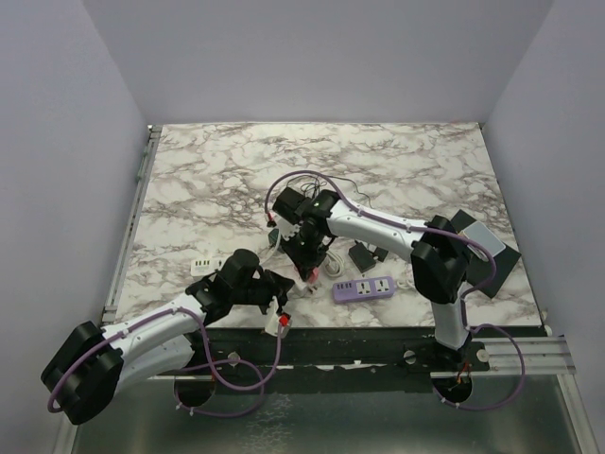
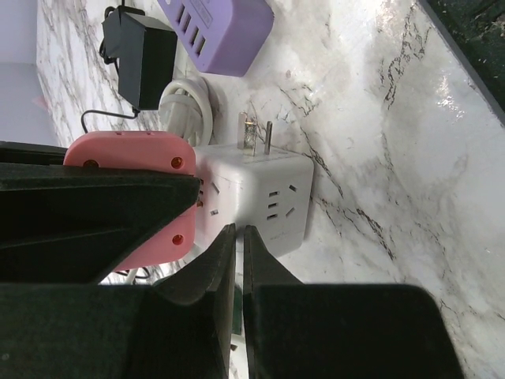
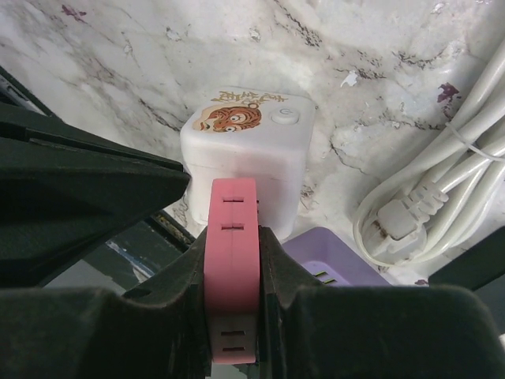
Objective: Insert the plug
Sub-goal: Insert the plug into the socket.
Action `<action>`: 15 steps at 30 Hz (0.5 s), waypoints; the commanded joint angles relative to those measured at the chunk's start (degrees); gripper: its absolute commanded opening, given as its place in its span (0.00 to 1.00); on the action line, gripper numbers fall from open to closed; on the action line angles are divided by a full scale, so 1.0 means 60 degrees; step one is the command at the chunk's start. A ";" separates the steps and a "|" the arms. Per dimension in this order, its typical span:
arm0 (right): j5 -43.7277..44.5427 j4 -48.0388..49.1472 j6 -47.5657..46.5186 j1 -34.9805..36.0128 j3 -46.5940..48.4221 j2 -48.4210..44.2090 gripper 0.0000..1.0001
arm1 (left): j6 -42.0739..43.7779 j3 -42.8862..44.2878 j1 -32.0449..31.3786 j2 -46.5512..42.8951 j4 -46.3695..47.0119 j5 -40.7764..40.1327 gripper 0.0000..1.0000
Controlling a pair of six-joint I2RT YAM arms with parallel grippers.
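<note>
A pink plug adapter [image 3: 231,260] is clamped between my right gripper's fingers [image 3: 231,237]. Its far end rests against a white cube socket [image 3: 248,134] with a tiger sticker, which lies on the marble table. In the left wrist view the pink adapter [image 2: 134,158] sits against the cube [image 2: 260,197], whose two metal prongs stick out toward a purple power strip [image 2: 217,31]. My left gripper [image 2: 235,233] is shut, its tips at the cube's near side. In the top view both grippers meet near the front edge: right [image 1: 307,265], left [image 1: 286,301].
The purple power strip [image 1: 364,288] lies right of the grippers. Black adapters [image 1: 364,255] and a coiled white cable [image 3: 418,213] lie nearby. A white strip [image 1: 203,265] is at the left, a grey-black box [image 1: 482,251] at the right. The table's front edge is close.
</note>
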 commanded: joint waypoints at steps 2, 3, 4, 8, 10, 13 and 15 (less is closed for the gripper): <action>-0.1463 0.0336 -0.0739 -0.0219 -0.0446 0.0000 0.01 | 0.0333 -0.0138 -0.0094 -0.0143 -0.0087 0.0195 0.08; -0.1611 0.0335 -0.0816 -0.0250 -0.0465 -0.0006 0.01 | 0.0388 -0.0103 -0.0086 -0.0171 -0.0111 0.0227 0.09; -0.1789 0.0327 -0.0937 -0.0283 -0.0487 -0.0007 0.01 | 0.0449 -0.0060 -0.0090 -0.0191 -0.0115 0.0281 0.10; -0.2217 0.0269 -0.1269 -0.0384 -0.0513 0.0022 0.01 | 0.0558 0.0116 -0.0103 -0.0166 -0.0116 0.0507 0.18; -0.2255 0.0275 -0.1383 -0.0438 -0.0501 0.0009 0.01 | 0.0671 0.0182 -0.0137 -0.0070 -0.0115 0.0556 0.23; -0.2348 0.0256 -0.1492 -0.0546 -0.0498 -0.0047 0.01 | 0.0824 0.0363 -0.0210 0.0327 -0.0115 0.0544 0.27; -0.2359 0.0221 -0.1549 -0.0627 -0.0475 -0.0065 0.01 | 0.0909 0.0505 -0.0244 0.0662 -0.0116 0.0487 0.29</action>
